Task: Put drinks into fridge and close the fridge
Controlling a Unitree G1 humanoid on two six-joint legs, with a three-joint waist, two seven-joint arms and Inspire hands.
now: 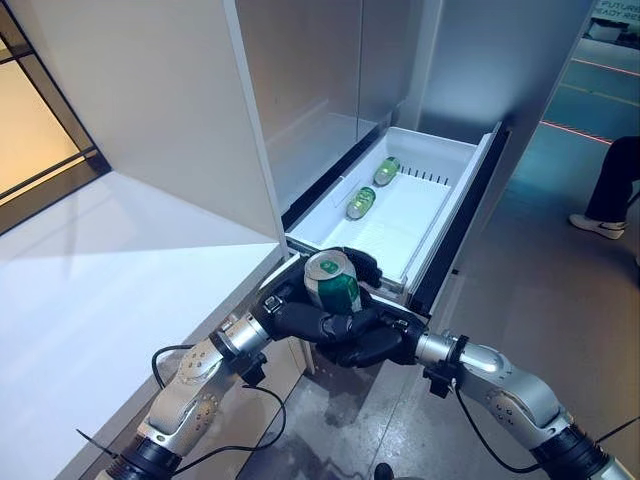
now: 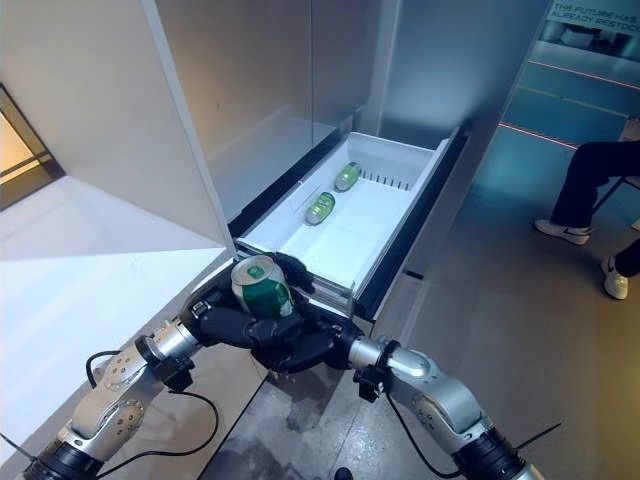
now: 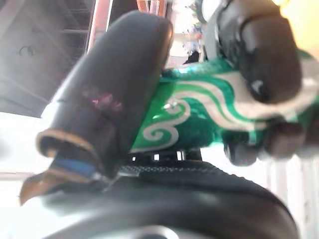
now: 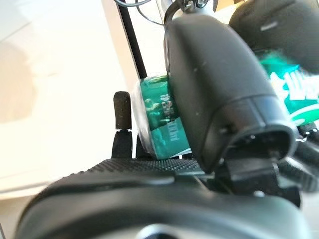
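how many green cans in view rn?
3. Two lie in the open fridge drawer: far can and near can. The third can is clasped between left hand and right hand.

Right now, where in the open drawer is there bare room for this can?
The near half of the drawer, between the nearer lying can and the front wall, is bare. The far end is crowded: another can lies there.

Grey floor [image 1: 560,300], white counter [image 1: 90,280]
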